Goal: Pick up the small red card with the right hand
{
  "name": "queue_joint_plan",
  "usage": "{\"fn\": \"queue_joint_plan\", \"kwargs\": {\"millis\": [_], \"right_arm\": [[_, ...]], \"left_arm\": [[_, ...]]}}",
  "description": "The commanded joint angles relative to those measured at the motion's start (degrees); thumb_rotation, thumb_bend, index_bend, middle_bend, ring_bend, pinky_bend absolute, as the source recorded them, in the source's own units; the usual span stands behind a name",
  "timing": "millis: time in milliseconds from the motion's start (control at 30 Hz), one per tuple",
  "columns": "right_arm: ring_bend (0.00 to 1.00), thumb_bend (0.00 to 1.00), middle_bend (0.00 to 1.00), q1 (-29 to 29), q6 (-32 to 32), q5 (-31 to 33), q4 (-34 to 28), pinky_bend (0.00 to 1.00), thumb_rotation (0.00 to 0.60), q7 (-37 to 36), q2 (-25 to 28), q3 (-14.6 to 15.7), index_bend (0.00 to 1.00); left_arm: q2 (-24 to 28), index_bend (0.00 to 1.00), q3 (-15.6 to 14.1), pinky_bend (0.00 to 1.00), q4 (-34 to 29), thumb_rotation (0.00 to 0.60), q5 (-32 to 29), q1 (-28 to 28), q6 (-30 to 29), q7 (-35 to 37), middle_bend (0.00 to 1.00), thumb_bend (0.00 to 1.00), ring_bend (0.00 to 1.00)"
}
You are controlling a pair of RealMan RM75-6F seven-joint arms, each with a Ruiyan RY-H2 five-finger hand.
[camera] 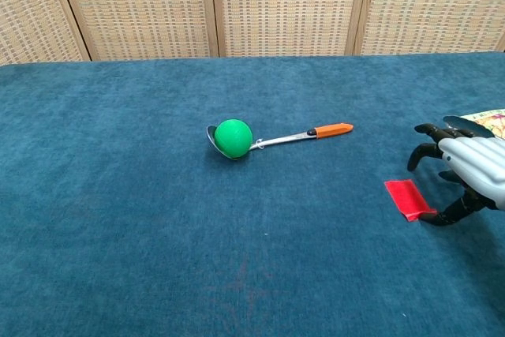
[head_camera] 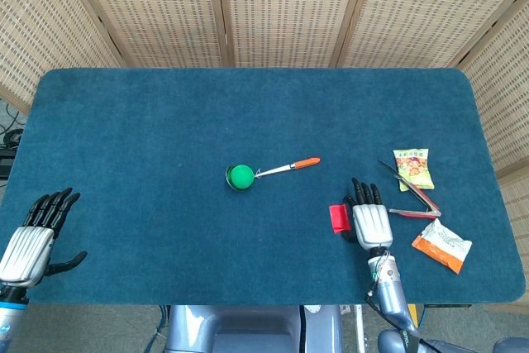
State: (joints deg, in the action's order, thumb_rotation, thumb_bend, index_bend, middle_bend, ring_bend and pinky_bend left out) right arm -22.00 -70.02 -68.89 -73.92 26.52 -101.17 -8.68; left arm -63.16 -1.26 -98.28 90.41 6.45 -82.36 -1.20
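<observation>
The small red card (head_camera: 337,218) (camera: 408,198) lies on the blue cloth just left of my right hand (head_camera: 371,222) (camera: 467,170). The hand hovers low with its fingers arched over the card's right side and apart. Its thumb tip touches the card's near right corner, which looks slightly raised. Nothing is pinched between thumb and fingers. My left hand (head_camera: 31,240) hovers open above the table's front left edge, far from the card; the chest view does not show it.
A green ball (head_camera: 240,176) sits in a spoon with an orange handle (head_camera: 307,161) mid-table. Right of my right hand lie metal tongs (head_camera: 413,196), a green snack packet (head_camera: 413,168) and an orange-white packet (head_camera: 441,245). The table's front edge runs close behind the hand.
</observation>
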Motion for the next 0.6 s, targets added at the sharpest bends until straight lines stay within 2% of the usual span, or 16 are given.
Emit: {"fn": "queue_joint_plan", "kwargs": {"millis": [33,600], "right_arm": [[0.00,0.23,0.00,0.0,0.0,-0.1,0.2,0.00,0.600,-0.2,-0.1,0.1,0.38],[0.00,0.23,0.00,-0.2,0.5,0.1,0.7,0.00,0.600,0.0,-0.8,0.2,0.46]], "left_arm": [[0.0,0.00,0.0,0.00,0.0,0.600,0.0,0.0,0.0,0.0,0.00,0.21,0.00],[0.1,0.00,0.0,0.00,0.0,0.600,0.0,0.1,0.1,0.2,0.00,0.21,0.00]]}}
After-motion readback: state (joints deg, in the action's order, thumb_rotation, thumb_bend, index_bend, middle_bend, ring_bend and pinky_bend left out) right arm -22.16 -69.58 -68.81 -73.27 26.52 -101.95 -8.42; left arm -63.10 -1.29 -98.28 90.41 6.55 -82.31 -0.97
